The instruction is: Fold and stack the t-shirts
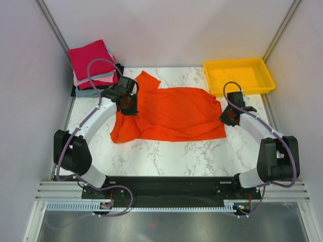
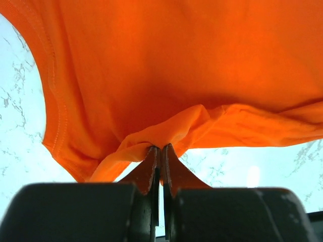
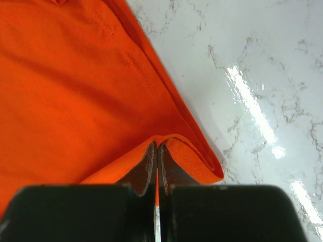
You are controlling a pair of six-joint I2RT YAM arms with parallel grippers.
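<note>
While the orange-red t-shirt (image 1: 171, 113) lies spread across the middle of the white marble-patterned table (image 1: 166, 156), I have both arms pinching it from opposite sides. My left gripper (image 1: 127, 107) is clenched on a bunched fold of cloth at the shirt's left side, just below a sleeve that points toward the far edge. From the left wrist I see the fabric lifted and draped over the closed fingers (image 2: 146, 171), with a stitched hem curving at the left. My right gripper (image 1: 228, 116) is clamped on the shirt's right edge, its jaws pressed together on a thin fold of hemmed cloth low against the tabletop. Folded t-shirts sit in a stack (image 1: 93, 65) at the far left corner: crimson on top, then pink, grey-blue, and black at the bottom. A yellow tray (image 1: 208, 75) rests at the far right corner, just beyond the shirt's right end.
</note>
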